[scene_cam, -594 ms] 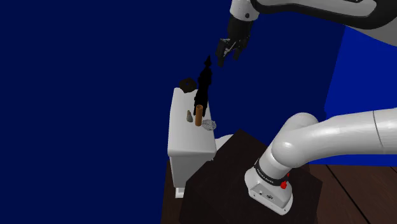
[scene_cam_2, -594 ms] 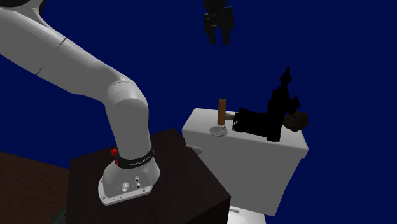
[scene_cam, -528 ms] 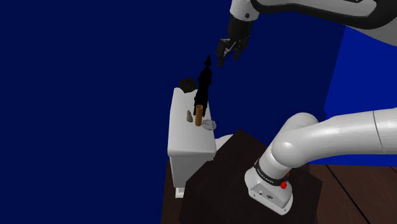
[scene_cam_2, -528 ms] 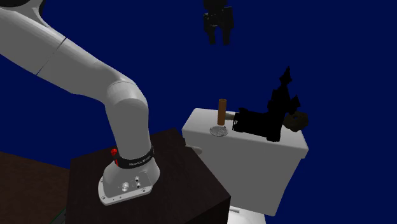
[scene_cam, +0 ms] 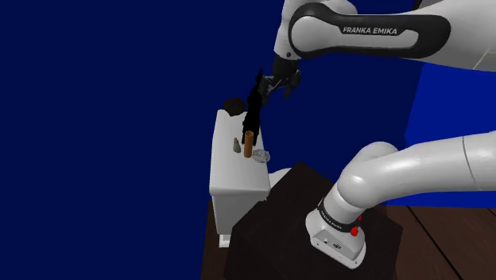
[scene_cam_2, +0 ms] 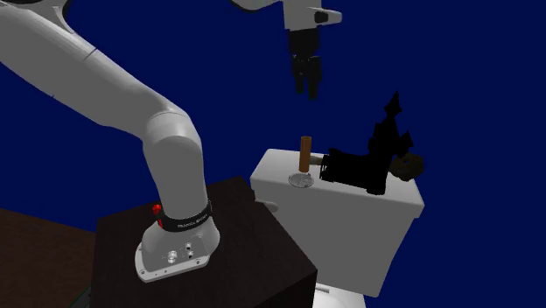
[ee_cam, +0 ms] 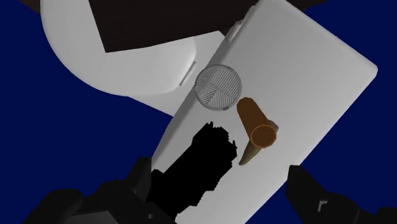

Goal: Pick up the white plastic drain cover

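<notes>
The drain cover [ee_cam: 217,87] is a small round pale grey disc with a ribbed face. It lies flat on the white toilet tank lid [ee_cam: 305,83], near the lid's edge, and shows as a thin disc [scene_cam: 261,157] [scene_cam_2: 302,180] beside a brown cylinder [scene_cam_2: 306,154]. My black gripper [scene_cam: 282,82] [scene_cam_2: 308,83] hangs well above the tank, pointing down, and it is open. In the wrist view its fingers stand wide apart with nothing between them [ee_cam: 219,172]. The cover lies ahead of the fingers, apart from them.
An upright brown cylinder [ee_cam: 256,124] [scene_cam: 248,144] stands right beside the cover. A jagged black object [scene_cam: 254,103] [scene_cam_2: 367,162] [ee_cam: 197,165] lies along the lid. A dark lump [scene_cam_2: 407,166] sits at the lid's far end. The dark stand [scene_cam: 278,223] borders the toilet.
The arm has swung down and the gripper has dropped closer to the tank lid. The things on the lid have not moved.
</notes>
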Motion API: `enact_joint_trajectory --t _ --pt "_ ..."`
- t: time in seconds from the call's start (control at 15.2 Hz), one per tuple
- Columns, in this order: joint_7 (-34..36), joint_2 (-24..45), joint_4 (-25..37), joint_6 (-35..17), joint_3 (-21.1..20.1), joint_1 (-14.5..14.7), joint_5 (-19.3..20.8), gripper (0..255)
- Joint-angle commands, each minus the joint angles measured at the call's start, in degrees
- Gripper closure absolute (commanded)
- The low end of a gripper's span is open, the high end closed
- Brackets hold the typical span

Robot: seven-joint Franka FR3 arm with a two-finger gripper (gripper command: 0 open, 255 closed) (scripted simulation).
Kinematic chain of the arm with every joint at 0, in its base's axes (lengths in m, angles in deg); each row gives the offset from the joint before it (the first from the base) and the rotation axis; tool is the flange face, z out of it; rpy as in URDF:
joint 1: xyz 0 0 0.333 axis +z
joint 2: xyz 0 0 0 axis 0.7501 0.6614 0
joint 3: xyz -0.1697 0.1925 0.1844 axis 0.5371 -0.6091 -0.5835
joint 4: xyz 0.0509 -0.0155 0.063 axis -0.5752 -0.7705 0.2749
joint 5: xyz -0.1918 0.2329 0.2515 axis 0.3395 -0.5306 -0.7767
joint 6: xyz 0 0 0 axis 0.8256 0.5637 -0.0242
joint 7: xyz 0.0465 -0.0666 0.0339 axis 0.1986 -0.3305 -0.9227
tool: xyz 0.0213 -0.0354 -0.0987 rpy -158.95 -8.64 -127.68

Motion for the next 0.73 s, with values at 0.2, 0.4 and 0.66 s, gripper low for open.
enact_joint_trajectory --t 0.2,0.4,0.66 --pt "6.73 3.68 -6.56 -8.77 -0.64 -2.25 -1.17 0" --pt "10.68 7.00 -9.82 -14.46 -1.09 -3.53 -1.90 0" --pt "15.90 12.74 -13.30 -22.55 -1.68 -5.16 -2.85 0"
